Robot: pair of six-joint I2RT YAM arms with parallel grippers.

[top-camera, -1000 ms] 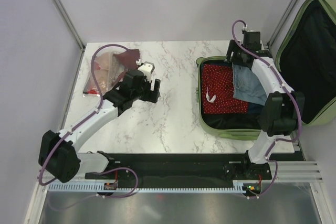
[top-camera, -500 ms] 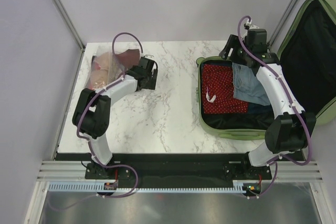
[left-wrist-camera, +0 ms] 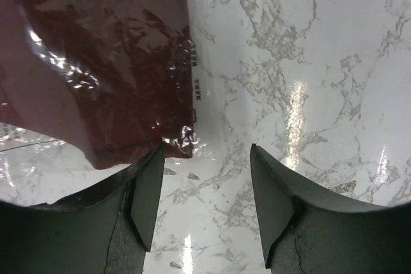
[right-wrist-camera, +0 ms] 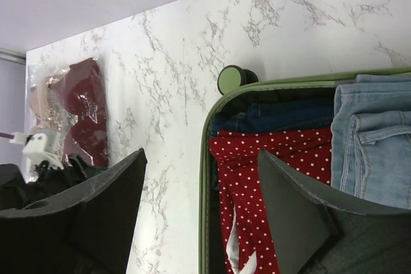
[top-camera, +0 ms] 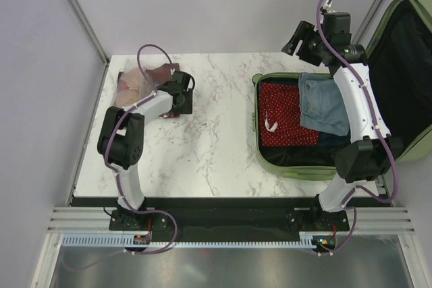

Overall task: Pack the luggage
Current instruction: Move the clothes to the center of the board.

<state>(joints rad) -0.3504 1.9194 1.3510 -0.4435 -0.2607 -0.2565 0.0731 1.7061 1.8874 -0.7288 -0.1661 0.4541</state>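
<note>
The sage-green luggage (top-camera: 304, 170) lies open at the table's right, its lid (top-camera: 398, 65) leaning back with black lining. Inside lie a red polka-dot garment (top-camera: 283, 112) and folded light-blue jeans (top-camera: 324, 102); both also show in the right wrist view, the garment (right-wrist-camera: 257, 178) and the jeans (right-wrist-camera: 376, 145). My right gripper (top-camera: 302, 36) is open and empty, raised above the luggage's far left corner. My left gripper (top-camera: 181, 102) is open and empty, low over the table at the edge of a clear bag of maroon and pink clothing (top-camera: 138, 80), seen close in the left wrist view (left-wrist-camera: 96, 62).
A green-and-black wheel (right-wrist-camera: 232, 79) sticks out at the luggage's far corner. Bare marble table (top-camera: 216, 139) lies between the bag and the luggage. Grey walls and a metal post (top-camera: 81, 11) bound the table at left and back.
My left gripper has swung left and back to the bag's edge, the arm folding in. My right gripper has risen and moved back off the jeans, which now lie flat in the luggage.
</note>
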